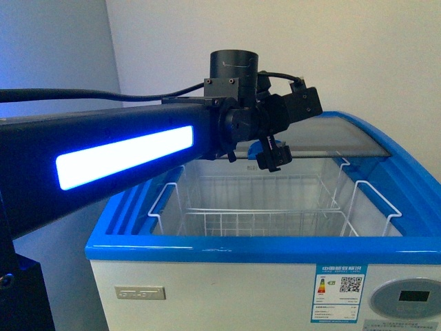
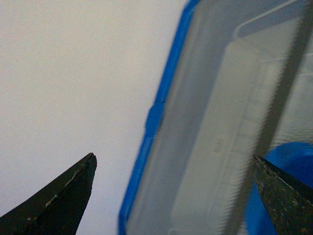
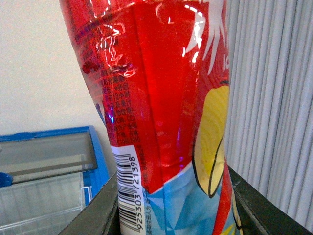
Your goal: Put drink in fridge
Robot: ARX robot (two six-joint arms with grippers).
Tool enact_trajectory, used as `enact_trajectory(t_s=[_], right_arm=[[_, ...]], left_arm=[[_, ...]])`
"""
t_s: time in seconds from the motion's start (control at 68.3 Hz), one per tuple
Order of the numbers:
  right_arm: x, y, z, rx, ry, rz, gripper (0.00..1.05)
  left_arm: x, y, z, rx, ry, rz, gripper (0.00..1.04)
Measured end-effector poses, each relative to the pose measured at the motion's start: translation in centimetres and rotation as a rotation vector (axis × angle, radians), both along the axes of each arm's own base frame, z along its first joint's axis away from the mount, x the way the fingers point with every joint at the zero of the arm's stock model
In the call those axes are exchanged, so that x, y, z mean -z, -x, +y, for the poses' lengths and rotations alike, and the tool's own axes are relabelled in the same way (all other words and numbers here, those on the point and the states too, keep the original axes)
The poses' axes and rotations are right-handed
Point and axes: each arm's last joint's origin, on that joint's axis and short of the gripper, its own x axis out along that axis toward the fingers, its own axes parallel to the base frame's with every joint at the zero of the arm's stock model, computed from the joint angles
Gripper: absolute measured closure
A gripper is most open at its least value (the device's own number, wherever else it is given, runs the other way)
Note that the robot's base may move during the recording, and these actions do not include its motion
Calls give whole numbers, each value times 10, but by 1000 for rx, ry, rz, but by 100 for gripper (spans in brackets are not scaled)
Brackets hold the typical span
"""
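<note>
Red-labelled drink (image 3: 161, 107) clamped in right tool (image 3: 176, 210), left tool (image 2: 173, 157) spread apart above open fridge (image 1: 207, 248)

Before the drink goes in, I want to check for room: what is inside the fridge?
Inside the fridge, only white wire baskets show, nothing in them. The front rim hides the floor beneath, and the left arm covers part of the back.
</note>
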Motion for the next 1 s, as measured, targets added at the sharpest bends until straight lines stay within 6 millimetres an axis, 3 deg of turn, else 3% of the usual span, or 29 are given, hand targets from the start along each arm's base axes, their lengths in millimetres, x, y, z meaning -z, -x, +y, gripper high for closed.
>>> enact_trajectory(t_s=[0.278,0.425,0.542,0.629,0.688,0.791,0.878,0.995], right_arm=[[0,0,0,0,0,0,62],[0,0,0,0,0,0,62],[0,0,0,0,0,0,62],[0,0,0,0,0,0,62],[0,0,0,1,0,0,62],[0,0,0,0,0,0,62],[0,0,0,0,0,0,62],[0,0,0,0,0,0,62]], left_arm=[[-12,-5,13,-83,94,-52,8],[-19,-4,16,-103,191,36,8],[-43,-1,31,-89,349,192,8],[-77,11,55,-73,577,313,8],[-115,31,83,-39,783,387,8],[-153,61,117,16,921,436,8],[-165,82,136,42,965,470,8],[-165,104,159,47,1005,523,8]])
